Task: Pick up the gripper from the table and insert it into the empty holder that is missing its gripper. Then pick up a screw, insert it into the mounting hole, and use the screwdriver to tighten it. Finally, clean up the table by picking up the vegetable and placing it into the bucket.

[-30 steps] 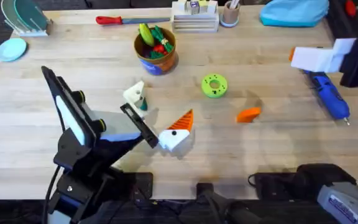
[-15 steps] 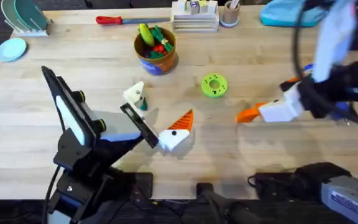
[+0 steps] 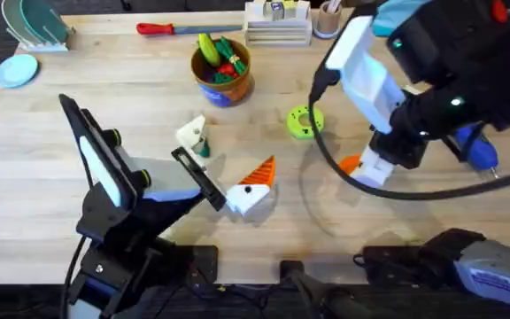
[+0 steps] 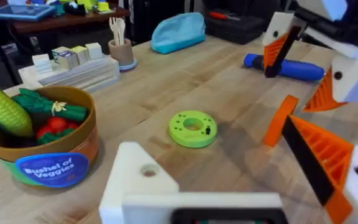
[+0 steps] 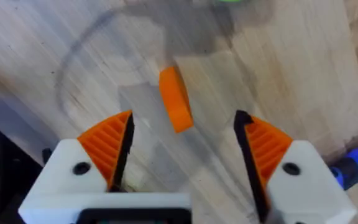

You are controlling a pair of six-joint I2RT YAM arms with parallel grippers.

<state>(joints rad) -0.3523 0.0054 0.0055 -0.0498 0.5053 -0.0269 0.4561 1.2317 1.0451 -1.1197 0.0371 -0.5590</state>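
Observation:
The orange gripper (image 3: 351, 163) lies on the table right of centre. My right gripper (image 3: 370, 167) hovers just above it, open, and the wedge (image 5: 176, 99) sits between the ribbed orange pads (image 5: 107, 146). My left gripper (image 3: 222, 164) is open and holds nothing. Its far jaw tip is the bare white holder (image 3: 193, 133), which shows a hole (image 4: 138, 180). The vegetable (image 3: 202, 148), small and dark green, lies beside the holder. The blue screwdriver (image 3: 472, 146) rests at the right. The bucket (image 3: 222, 75) holds toy foods. A screw is out of view.
A green ring-shaped disc (image 3: 302, 121) lies between the bucket and my right arm. A red-handled screwdriver (image 3: 171, 28), stacked blocks (image 3: 277, 25), a pen cup (image 3: 328, 19) and a light blue pouch (image 3: 419, 18) line the far edge. Dishes (image 3: 16, 69) stand far left.
My right arm swung in from the table's right edge and now hangs over the orange gripper. The left arm and the loose things have not moved.

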